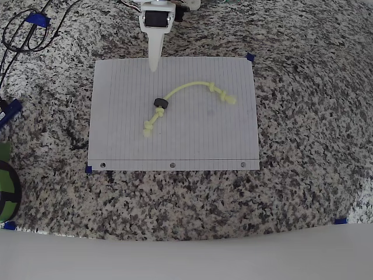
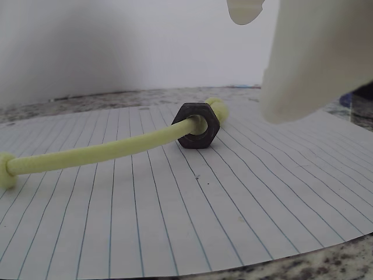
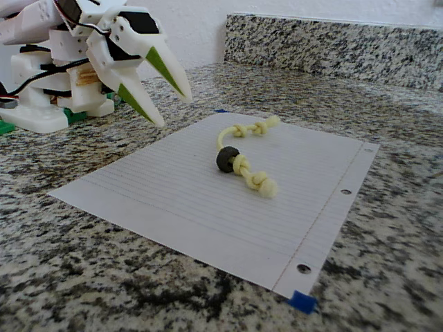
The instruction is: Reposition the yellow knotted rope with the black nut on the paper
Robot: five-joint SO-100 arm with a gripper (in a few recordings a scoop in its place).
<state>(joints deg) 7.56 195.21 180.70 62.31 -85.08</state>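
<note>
Rope (image 2: 87, 154) end behind claw (image 2: 291, 52)

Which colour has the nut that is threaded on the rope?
The nut is black; the wrist view shows it best.

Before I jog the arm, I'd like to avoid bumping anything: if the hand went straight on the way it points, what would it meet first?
Probably the paper. The open hand slants down above its near edge, and the black nut on the yellow knotted rope lies farther along. Depth is unclear, though.
</note>
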